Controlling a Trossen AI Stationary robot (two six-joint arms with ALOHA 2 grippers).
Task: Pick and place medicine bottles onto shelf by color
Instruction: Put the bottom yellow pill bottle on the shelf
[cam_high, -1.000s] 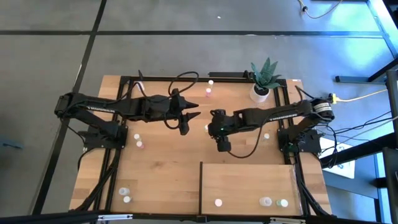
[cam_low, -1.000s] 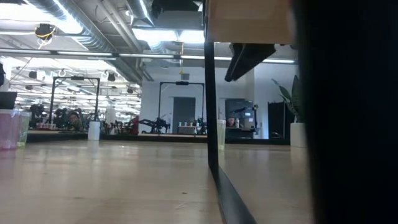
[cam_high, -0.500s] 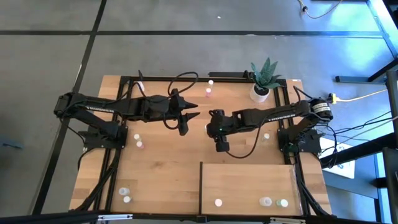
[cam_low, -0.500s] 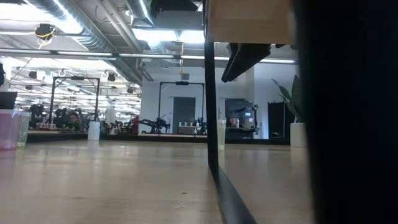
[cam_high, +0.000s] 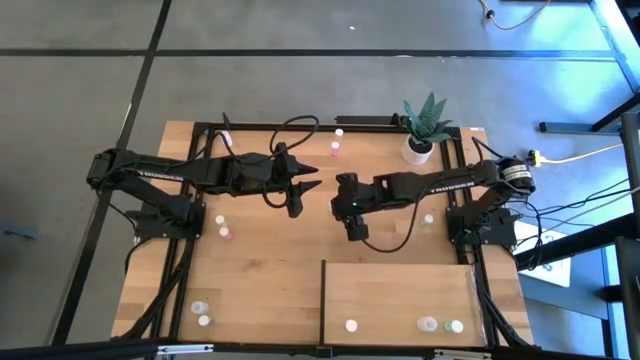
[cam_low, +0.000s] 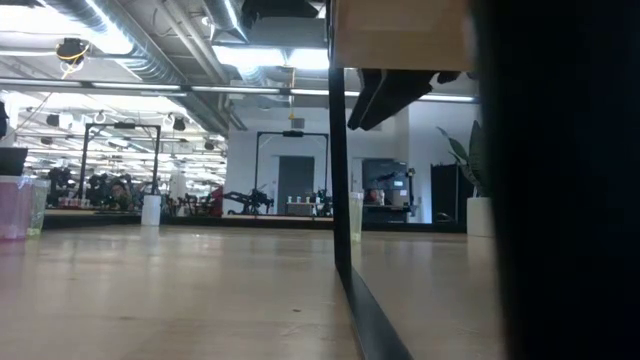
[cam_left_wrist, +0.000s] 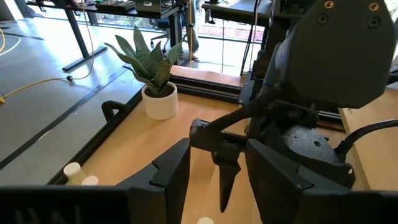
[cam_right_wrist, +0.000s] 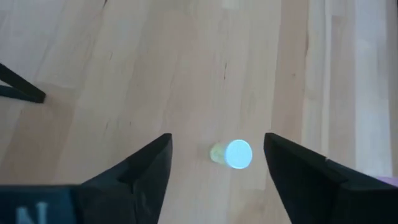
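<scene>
The planked tabletop (cam_high: 270, 270) carries the pale shelf (cam_high: 400, 295) at its near right corner, three bottles already on it. The right hand (cam_right_wrist: 217, 163) hangs spread wide over mid-table — a pale yellow bottle (cam_right_wrist: 231, 154) stands on the table well below its fingers, not gripped. The left hand (cam_high: 300, 190) waits nearby, open and empty.

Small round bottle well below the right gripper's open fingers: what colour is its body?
Pale yellow-green, under a white cap; the small round bottle shows best in the right wrist view.
</scene>
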